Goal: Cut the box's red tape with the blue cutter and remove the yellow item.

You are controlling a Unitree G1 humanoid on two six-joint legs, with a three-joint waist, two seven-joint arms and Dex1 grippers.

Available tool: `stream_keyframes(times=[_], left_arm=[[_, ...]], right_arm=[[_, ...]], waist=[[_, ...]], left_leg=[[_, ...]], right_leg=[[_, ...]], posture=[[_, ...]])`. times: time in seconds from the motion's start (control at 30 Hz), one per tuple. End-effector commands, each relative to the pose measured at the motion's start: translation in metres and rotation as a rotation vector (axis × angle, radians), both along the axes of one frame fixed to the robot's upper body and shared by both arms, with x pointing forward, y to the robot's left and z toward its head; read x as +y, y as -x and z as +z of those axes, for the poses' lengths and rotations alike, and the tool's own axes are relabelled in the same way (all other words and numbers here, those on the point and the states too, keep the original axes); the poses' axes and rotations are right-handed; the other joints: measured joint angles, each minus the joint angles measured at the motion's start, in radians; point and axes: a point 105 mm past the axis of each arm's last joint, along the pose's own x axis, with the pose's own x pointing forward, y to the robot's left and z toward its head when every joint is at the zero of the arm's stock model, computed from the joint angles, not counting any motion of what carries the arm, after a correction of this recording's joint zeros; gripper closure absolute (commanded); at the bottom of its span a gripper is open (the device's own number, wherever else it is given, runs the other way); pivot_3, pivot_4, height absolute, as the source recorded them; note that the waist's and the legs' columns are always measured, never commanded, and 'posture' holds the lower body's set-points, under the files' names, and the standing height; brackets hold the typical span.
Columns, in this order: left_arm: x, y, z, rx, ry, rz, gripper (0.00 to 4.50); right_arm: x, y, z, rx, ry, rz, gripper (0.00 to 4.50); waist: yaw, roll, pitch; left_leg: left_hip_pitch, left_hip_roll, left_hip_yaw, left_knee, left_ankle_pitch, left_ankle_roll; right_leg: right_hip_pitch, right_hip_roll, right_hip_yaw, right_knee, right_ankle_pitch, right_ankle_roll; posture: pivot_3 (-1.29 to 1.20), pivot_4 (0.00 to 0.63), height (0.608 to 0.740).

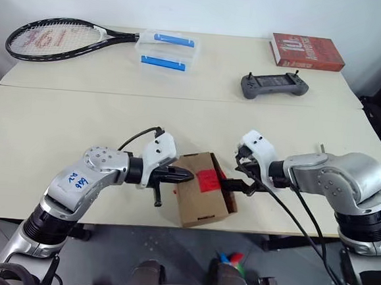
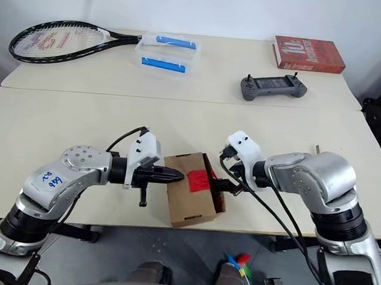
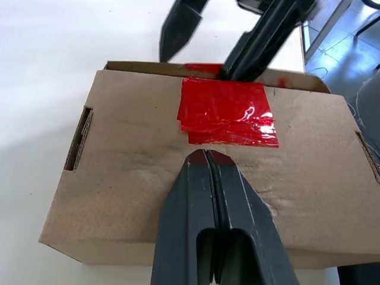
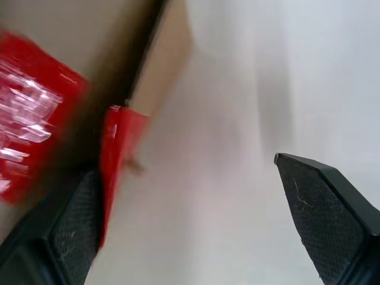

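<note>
Tabletop [image 1: 60,125] – left hand [image 1: 186,175] pinched shut over box [image 1: 202,199], right hand [image 1: 235,183] spread wide, seemingly at its edge.

Brown cardboard box [image 1: 202,191] bearing glossy red tape [image 3: 227,113]. Black gripper fingers [image 3: 217,219]. Cream table [image 1: 60,125]. Black racket [image 1: 60,38] with red marking on white strings. Clear container [image 1: 167,49] with blue strips. Red book [image 1: 306,51], white lettering. Dark grey controller [image 1: 273,86].
</note>
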Motion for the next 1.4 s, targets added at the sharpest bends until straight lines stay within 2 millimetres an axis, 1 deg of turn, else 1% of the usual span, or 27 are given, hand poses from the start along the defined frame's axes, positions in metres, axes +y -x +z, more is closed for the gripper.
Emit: stream_keyframes(times=[0.03,0.1,0.23,0.33,0.4,0.47,0.53,0.63,0.73,0.83,0.9,0.97,1.13,1.27,1.37,1.4], left_arm=[[0.005,0.002,-0.022,0.070,-0.052,0.029,4.50],[0.006,0.002,-0.022,0.071,-0.053,0.031,4.50],[0.008,0.002,-0.022,0.067,-0.057,0.038,4.50],[0.009,0.002,-0.021,0.064,-0.060,0.043,4.50],[0.009,0.002,-0.021,0.061,-0.063,0.045,4.50],[0.010,0.002,-0.020,0.057,-0.066,0.047,4.50],[0.010,0.001,-0.020,0.052,-0.070,0.048,4.50],[0.011,0.001,-0.019,0.048,-0.073,0.048,4.50],[0.012,0.001,-0.018,0.040,-0.075,0.041,4.50],[0.012,0.002,-0.017,0.036,-0.075,0.036,4.50],[0.012,0.002,-0.016,0.032,-0.073,0.035,4.50],[0.012,0.001,-0.015,0.028,-0.071,0.035,4.50],[0.012,0.001,-0.014,0.026,-0.070,0.037,4.50],[0.011,0.001,-0.013,0.026,-0.065,0.038,4.50],[0.011,0.001,-0.013,0.026,-0.063,0.037,4.50],[0.011,0.001,-0.013,0.026,-0.063,0.037,4.50]], right_arm=[[-0.029,-0.014,-0.010,-0.072,0.115,-0.078,0.03],[-0.029,-0.015,-0.011,-0.088,0.107,-0.071,0.03],[-0.019,-0.015,-0.012,-0.112,0.034,-0.055,0.03],[-0.015,-0.016,-0.009,-0.126,-0.023,-0.050,0.03],[-0.019,-0.015,-0.003,-0.062,-0.138,-0.089,0.03],[-0.031,-0.015,0.005,0.005,-0.238,-0.112,0.03],[-0.042,-0.009,0.009,0.124,-0.326,-0.123,0.03],[-0.050,-0.002,0.015,0.290,-0.464,-0.127,0.03],[-0.052,0.007,0.009,0.394,-0.477,-0.075,0.03],[-0.049,0.000,0.002,0.466,-0.537,-0.100,0.03],[-0.039,-0.005,-0.013,0.480,-0.518,-0.085,0.03],[-0.030,-0.005,-0.022,0.493,-0.501,-0.056,0.03],[-0.009,0.003,-0.023,0.542,-0.509,0.039,0.03],[0.003,0.005,-0.025,0.561,-0.509,0.075,0.03],[0.007,0.007,-0.025,0.574,-0.502,0.096,0.65],[0.008,0.007,-0.025,0.576,-0.501,0.099,0.97]], waist=[[0.001,-0.002,-0.001],[-0.002,-0.001,-0.001],[-0.003,-0.002,-0.002],[-0.003,-0.003,-0.003],[-0.003,-0.003,-0.003],[-0.003,-0.003,-0.003],[0.000,-0.003,-0.003],[-0.002,-0.003,-0.003],[-0.003,-0.003,-0.003],[-0.005,-0.003,-0.003],[-0.008,-0.003,-0.003],[-0.014,-0.004,-0.004],[-0.024,-0.004,-0.004],[-0.025,-0.004,-0.004],[-0.025,-0.004,-0.004],[-0.025,-0.004,-0.004]], left_leg=[[0.000,0.000,0.000,0.000,0.000,0.000],[0.000,0.000,0.001,0.000,0.000,0.000],[0.000,0.001,0.001,0.000,0.000,0.000],[0.001,0.001,0.001,0.000,0.000,0.000],[0.000,0.001,0.001,0.000,0.000,0.000],[0.000,0.001,0.001,0.000,0.000,0.000],[0.000,0.001,0.001,0.000,0.000,0.000],[0.000,0.001,0.001,-0.001,0.000,0.000],[0.000,0.001,0.001,-0.001,0.000,0.000],[0.000,0.001,0.001,-0.001,0.000,0.000],[0.000,0.001,0.001,-0.001,0.000,0.000],[0.001,0.001,0.001,-0.001,0.000,0.000],[0.001,0.001,0.001,-0.001,0.000,0.000],[0.001,0.001,0.000,-0.001,0.000,0.000],[0.001,0.001,0.000,-0.001,0.000,0.000],[0.001,0.001,0.000,-0.001,0.000,-0.001]], right_leg=[[0.000,0.000,0.000,0.000,0.000,0.000],[0.000,0.000,0.001,-0.001,0.000,0.000],[0.000,0.000,0.000,0.000,0.000,0.000],[0.000,0.000,0.000,0.000,0.000,0.000],[0.000,0.000,0.000,0.000,0.000,0.000],[0.000,0.000,0.000,0.000,0.000,0.000],[0.000,0.000,0.000,0.000,0.000,0.000],[0.000,0.000,0.000,-0.001,0.000,0.000],[0.000,0.000,0.000,-0.001,0.000,-0.001],[0.000,0.000,0.000,-0.002,0.000,-0.001],[0.000,0.000,0.000,-0.001,0.000,-0.001],[0.000,0.000,0.000,-0.001,0.000,-0.001],[0.000,0.000,0.000,0.000,0.000,-0.001],[0.000,0.000,0.000,0.000,0.000,-0.001],[0.000,0.000,0.000,0.000,0.000,-0.001],[0.000,0.000,0.000,0.000,0.000,-0.001]], posture=[[0.00,0.150,0.740],[0.00,0.150,0.740],[0.00,0.150,0.740],[0.00,0.150,0.740],[0.00,0.150,0.740],[0.00,0.150,0.740],[0.00,0.150,0.740],[0.00,0.150,0.740],[0.00,0.150,0.740],[0.00,0.150,0.740],[0.00,0.150,0.740],[0.00,0.150,0.740],[0.00,0.150,0.740],[0.00,0.150,0.740],[0.00,0.150,0.740],[0.00,0.150,0.740]])
